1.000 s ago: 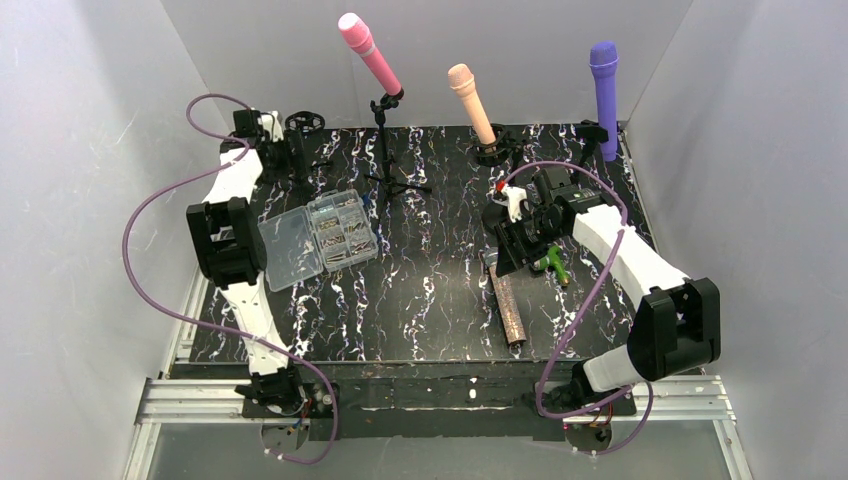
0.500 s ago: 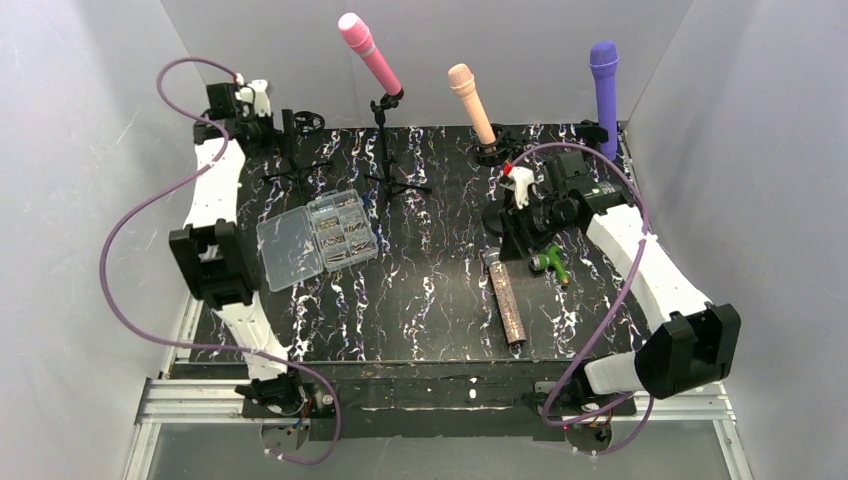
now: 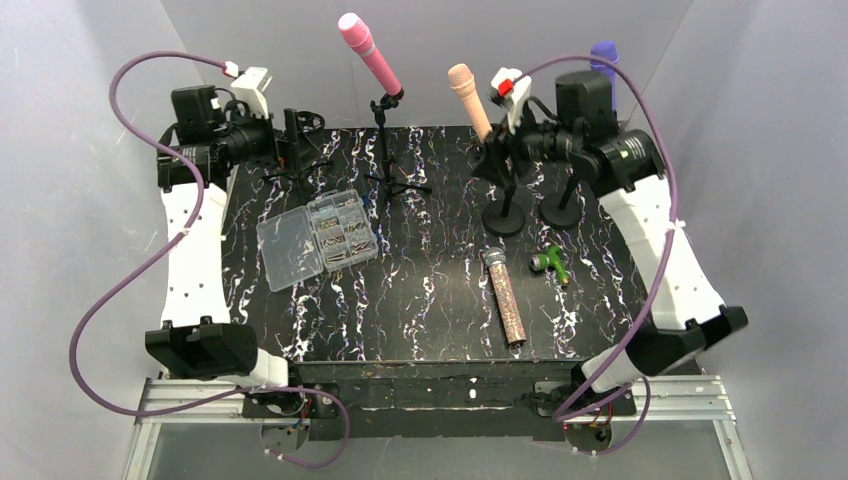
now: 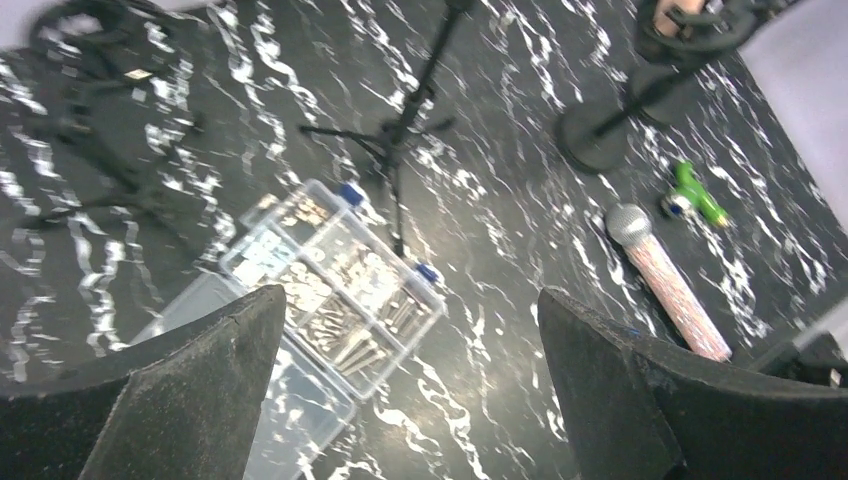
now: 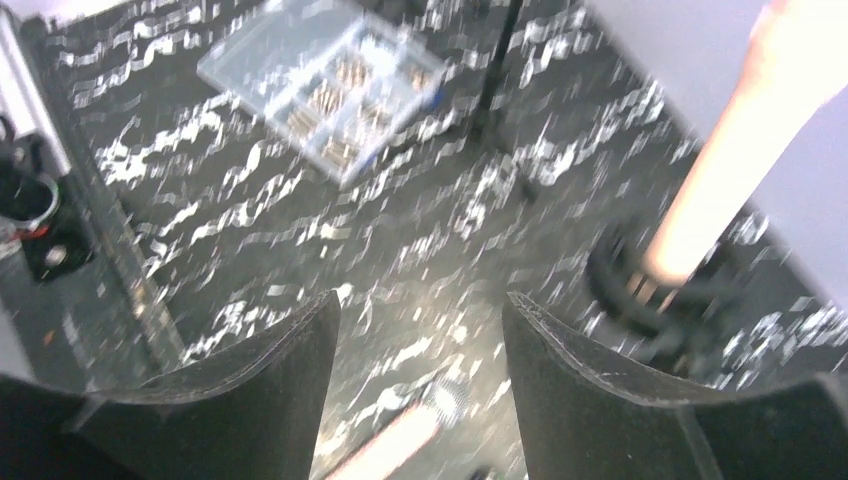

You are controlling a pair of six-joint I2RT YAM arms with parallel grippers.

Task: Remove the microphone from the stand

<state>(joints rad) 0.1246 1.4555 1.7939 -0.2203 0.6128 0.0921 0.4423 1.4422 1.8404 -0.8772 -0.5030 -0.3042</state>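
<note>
Behind and to the right of the clear parts box [image 3: 318, 238], top view: the peach microphone [image 3: 468, 100] sits tilted in the clip of a round-base stand [image 3: 505, 218], not yet removed. The right gripper [image 3: 492, 158] is raised beside that clip, just under the mic body, fingers apart and holding nothing. It is likely lined up to grasp this one, though the pink microphone [image 3: 368, 52] on the tripod stand [image 3: 385, 165] straight behind the box is also still mounted. The left gripper [image 3: 288, 148] hangs behind-left of the box by an empty stand [image 3: 303, 135], fingers wide and empty, probably parked out of the way. A glitter microphone [image 3: 505, 298] lies flat to the right of the box, with a green object [image 3: 550, 263] further right.

Left wrist view: the fingers [image 4: 200, 385] are spread wide, with only the box and tabletop [image 4: 480, 330] showing between them. The glitter microphone is well right of the box.

Right wrist view, blurred: the fingers [image 5: 250, 400] are apart with a clear gap and grip nothing. The peach microphone is far right of the box and outside the gap, so no contact yet.

Versus a second earlier: the right arm was low, right of the box over the glitter microphone, and has lifted back to the peach microphone. The left arm has lifted, but was already behind-left of the box. The microphones and box haven't moved.
</note>
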